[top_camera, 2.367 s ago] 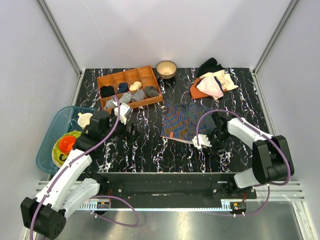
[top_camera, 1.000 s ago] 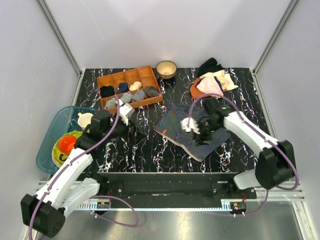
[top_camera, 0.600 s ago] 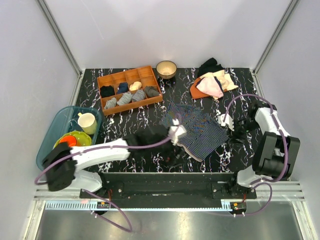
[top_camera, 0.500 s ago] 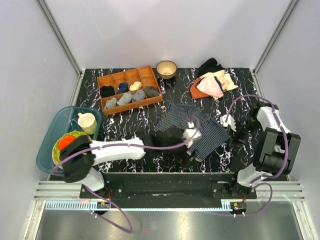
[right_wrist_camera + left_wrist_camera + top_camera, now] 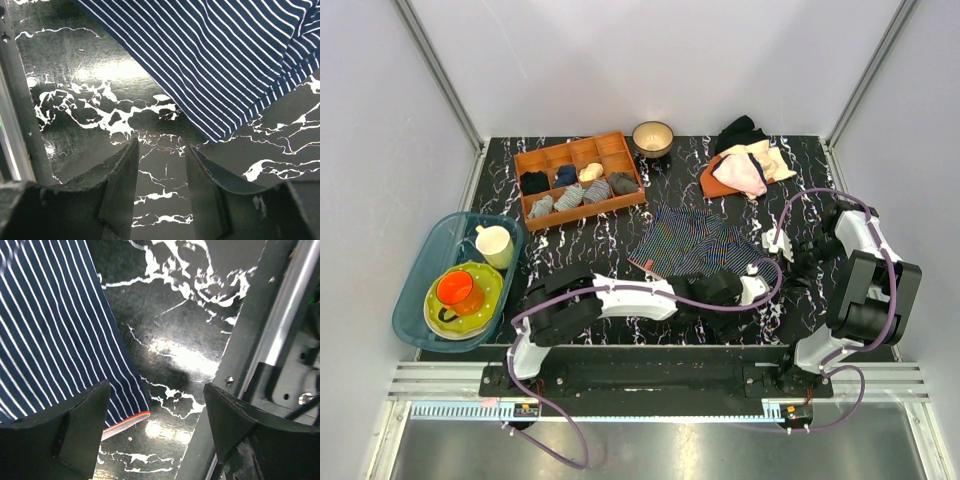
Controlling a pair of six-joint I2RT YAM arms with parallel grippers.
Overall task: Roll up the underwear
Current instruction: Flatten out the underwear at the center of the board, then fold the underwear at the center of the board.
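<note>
Currently: dark navy pinstriped cloth boxer shorts point(image 5: 695, 245) point(image 5: 50, 330) point(image 5: 215, 65) spread mid-table on black marbled table point(image 5: 580, 240). Left hand point(image 5: 755, 290) point(image 5: 157, 410), wide and empty, at their 5 o'clock corner; right hand point(image 5: 782, 245) point(image 5: 160, 165), narrower, empty, at 3 o'clock.

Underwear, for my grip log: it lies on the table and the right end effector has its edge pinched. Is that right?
No. The underwear does lie on the table, but the right end effector pinches nothing: the right wrist view shows its fingers apart over bare table, beside the cloth's edge.
</note>
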